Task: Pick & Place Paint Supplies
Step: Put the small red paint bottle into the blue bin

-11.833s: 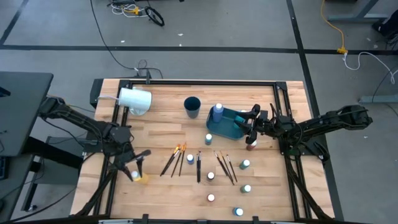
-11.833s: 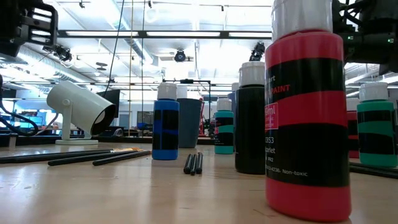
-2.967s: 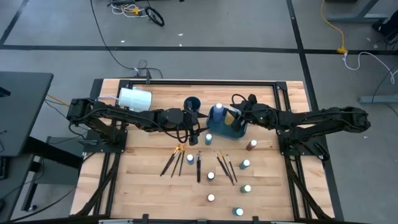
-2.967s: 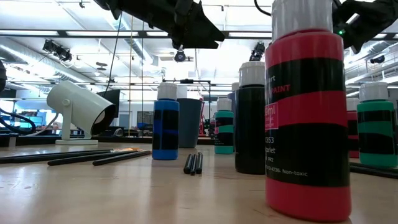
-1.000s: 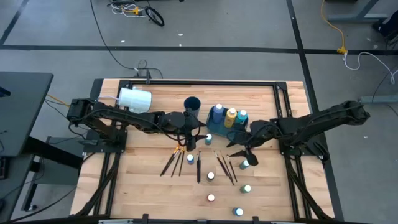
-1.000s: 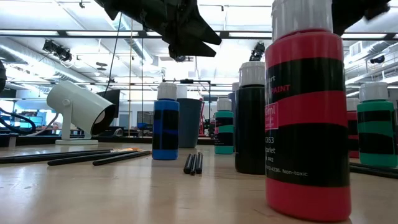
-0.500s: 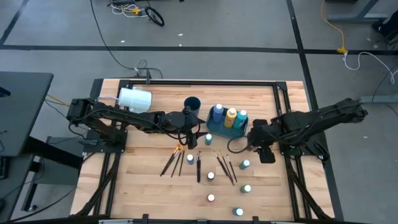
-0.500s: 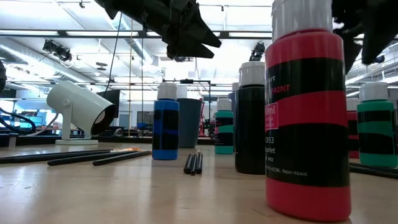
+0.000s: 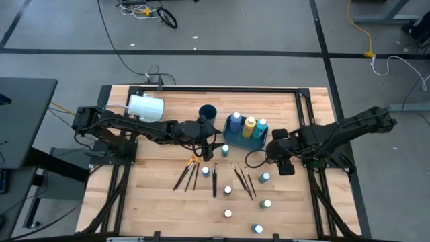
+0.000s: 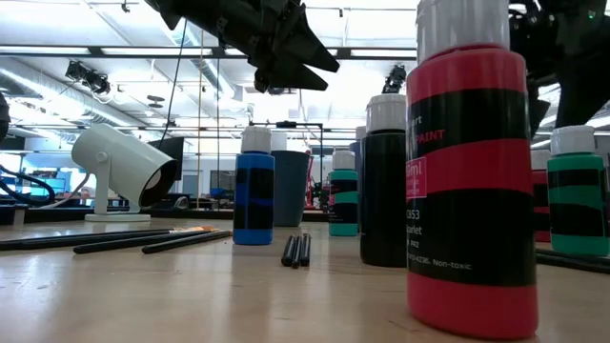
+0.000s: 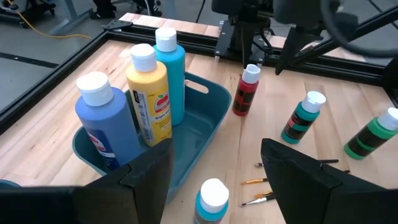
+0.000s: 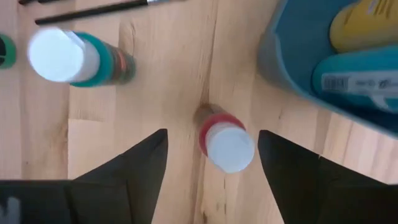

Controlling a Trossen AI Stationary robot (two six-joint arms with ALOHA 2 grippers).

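Beside the blue bin (image 9: 243, 138), the right gripper (image 12: 210, 163) had been lowered, jaws spread wide and empty, over the red bottle (image 12: 225, 142) standing on the table, while the left gripper (image 11: 214, 171) was kept open above a teal bottle (image 11: 212, 199).

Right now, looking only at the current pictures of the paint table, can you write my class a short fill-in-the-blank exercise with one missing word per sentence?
1. The teal tray holds ___ tall bottles.
2. The bottle between the blue bottle and the teal bottle in the tray is ___.
3. The right gripper hangs open directly above a small ___ bottle.

Missing words: three; yellow; red
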